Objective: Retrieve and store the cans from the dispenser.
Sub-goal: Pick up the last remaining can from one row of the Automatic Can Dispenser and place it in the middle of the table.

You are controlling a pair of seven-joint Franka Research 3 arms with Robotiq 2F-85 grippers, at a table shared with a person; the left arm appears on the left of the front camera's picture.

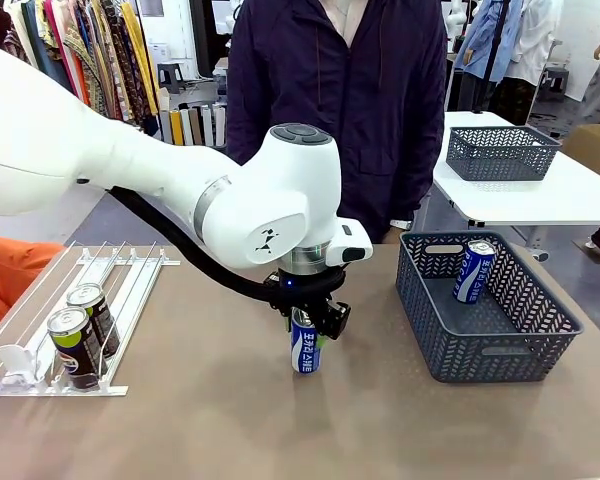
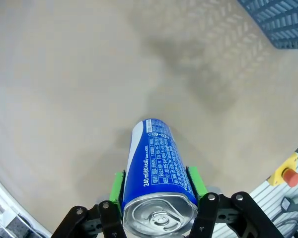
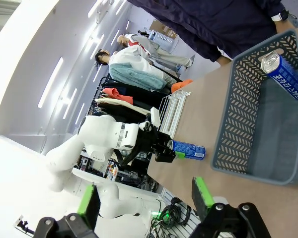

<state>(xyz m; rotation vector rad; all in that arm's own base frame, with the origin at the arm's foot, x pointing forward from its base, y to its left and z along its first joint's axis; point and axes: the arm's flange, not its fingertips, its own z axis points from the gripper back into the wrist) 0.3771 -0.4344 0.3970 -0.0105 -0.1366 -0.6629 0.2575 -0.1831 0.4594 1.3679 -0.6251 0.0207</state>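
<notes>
Green pads (image 2: 118, 187) of the left gripper (image 2: 157, 184) clasp a blue-and-white slim metal can (image 2: 156, 161) from both sides. It stands upright on the brown table (image 1: 230, 420), between the white rail dispenser (image 1: 140, 262) and the dark grey lattice basket (image 1: 480, 355). The right gripper (image 3: 145, 198) is spread wide and holds nothing.

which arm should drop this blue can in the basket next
Right: the left gripper has set the blue can upright near the basket; the right gripper is open and empty.
</notes>
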